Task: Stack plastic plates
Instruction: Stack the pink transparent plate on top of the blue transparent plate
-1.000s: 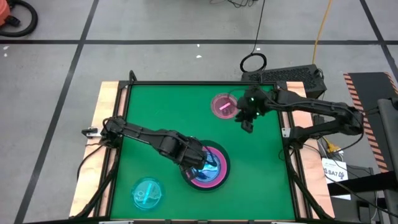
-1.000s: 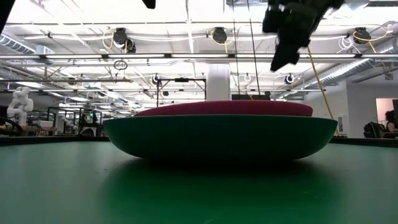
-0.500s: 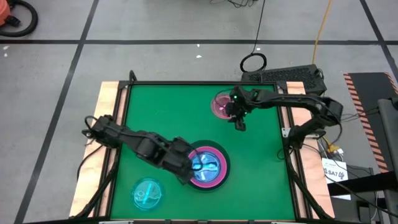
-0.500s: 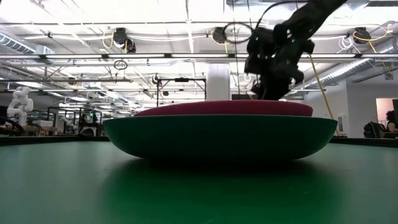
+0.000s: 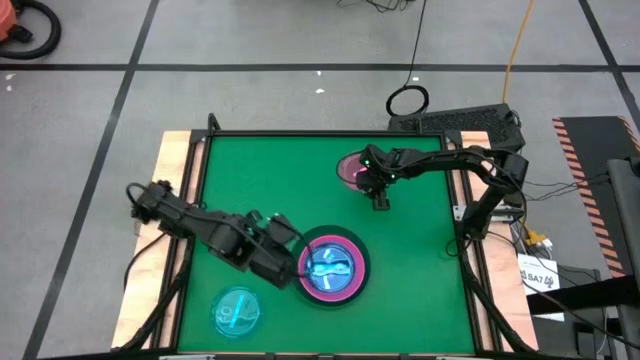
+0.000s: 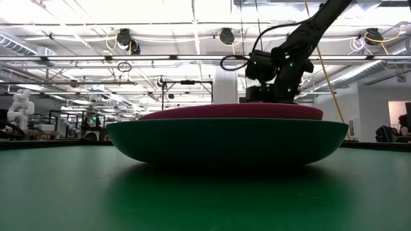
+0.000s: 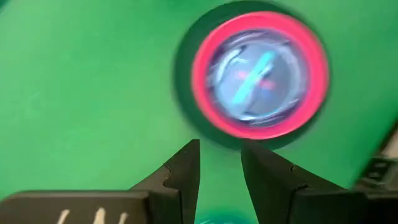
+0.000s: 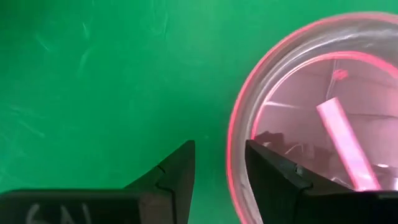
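Stack [image 5: 333,268]: sits on the green desk [image 5: 260,170], toward its near edge; a dark green plate [image 6: 225,141] at the bottom, a hot pink plate [image 6: 231,111] nested in it, and a cyan plate [image 5: 331,268] on top in the middle. A black rim shows between the green and the hot pink in the high view.
Loose cyan plate [image 5: 237,309]: alone on the desk, well apart from the stack, out toward the near left corner.
Loose pink plate [image 5: 354,168]: far side of the desk from the stack, well apart from it; a pink bar shows inside it in the right wrist view.
Left tool [image 5: 285,272]: high above the stack; fingers [image 7: 180,177] apart by a narrow gap, nothing between them, tips pointing at the stack's edge.
Right tool [image 8: 219,165]: low at the loose pink plate, on its side toward the stack; fingers narrowly apart, one finger [image 8: 273,171] over the plate's rim, the other over bare desk; whether they touch the rim I cannot tell.
Low view: the stack fills the middle, with the right arm [image 6: 282,61] behind and above it.
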`<action>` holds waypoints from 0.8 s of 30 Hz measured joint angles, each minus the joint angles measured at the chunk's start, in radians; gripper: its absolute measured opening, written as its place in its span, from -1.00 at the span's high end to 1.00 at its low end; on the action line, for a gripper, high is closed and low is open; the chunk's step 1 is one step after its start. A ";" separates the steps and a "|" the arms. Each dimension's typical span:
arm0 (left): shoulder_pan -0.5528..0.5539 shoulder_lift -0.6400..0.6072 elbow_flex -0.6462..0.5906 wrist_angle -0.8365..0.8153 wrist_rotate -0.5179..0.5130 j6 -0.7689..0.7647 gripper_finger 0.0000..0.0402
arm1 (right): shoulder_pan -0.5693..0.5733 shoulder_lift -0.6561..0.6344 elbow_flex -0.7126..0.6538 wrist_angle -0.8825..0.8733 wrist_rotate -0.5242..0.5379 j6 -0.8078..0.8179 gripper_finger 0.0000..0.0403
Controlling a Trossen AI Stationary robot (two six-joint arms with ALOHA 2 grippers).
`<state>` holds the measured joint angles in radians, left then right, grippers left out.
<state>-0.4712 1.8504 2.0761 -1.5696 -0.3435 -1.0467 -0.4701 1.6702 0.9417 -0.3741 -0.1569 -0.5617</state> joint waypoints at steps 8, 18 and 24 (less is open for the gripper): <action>-0.004 -0.362 -0.463 0.061 0.001 -0.162 0.39 | 0.001 0.043 0.002 0.025 0.062 -0.001 0.36; 0.046 -0.693 -0.818 0.221 0.103 -0.215 0.39 | 0.001 0.047 0.002 0.059 0.083 -0.003 0.80; 0.069 -0.713 -0.869 0.232 0.142 -0.170 0.39 | 0.001 0.047 0.002 0.060 0.092 0.041 0.97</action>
<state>-0.4020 1.1370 1.2066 -1.3372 -0.2012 -1.2168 -0.4689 1.7168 0.9432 -0.3136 -0.0651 -0.5204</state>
